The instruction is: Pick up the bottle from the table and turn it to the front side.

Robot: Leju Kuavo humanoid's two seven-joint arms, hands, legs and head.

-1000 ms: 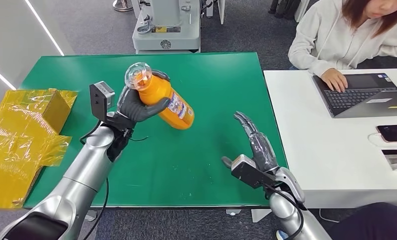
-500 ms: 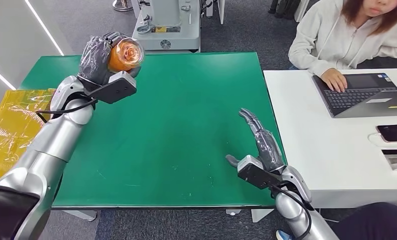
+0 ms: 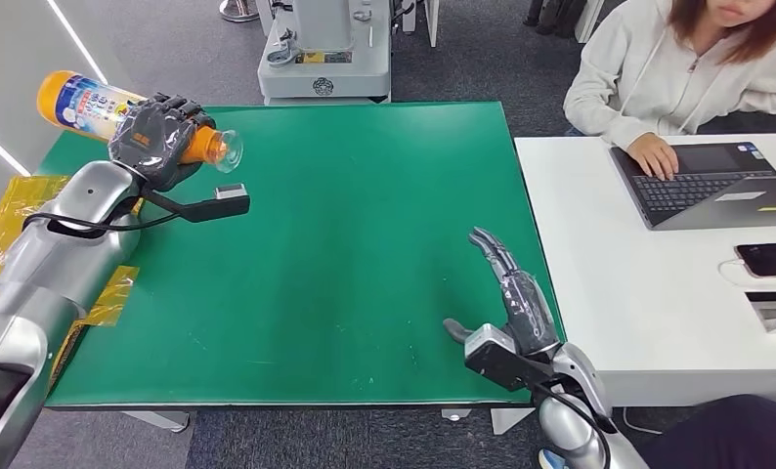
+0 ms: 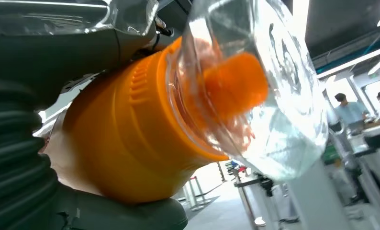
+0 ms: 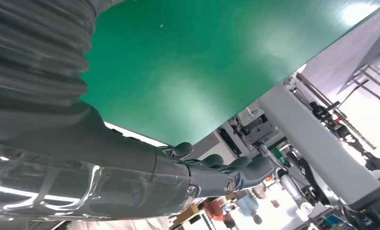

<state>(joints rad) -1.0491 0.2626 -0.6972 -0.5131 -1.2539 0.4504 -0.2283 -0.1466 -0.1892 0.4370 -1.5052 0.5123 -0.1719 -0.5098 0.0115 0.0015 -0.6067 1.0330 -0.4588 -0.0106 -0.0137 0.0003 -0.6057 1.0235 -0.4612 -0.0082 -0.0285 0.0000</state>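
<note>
Two tables fill our view: a green table [image 3: 365,244] ahead and a white table [image 3: 648,293] at three o'clock, where a person [image 3: 677,68] types on a laptop [image 3: 707,186]. Our left hand [image 3: 154,137] grips the orange bottle [image 3: 91,107] at ten o'clock, lying sideways above yellow packaging [image 3: 13,225]. Our right hand [image 3: 516,283] hovers at five o'clock, fingers straight, holding nothing.
</note>
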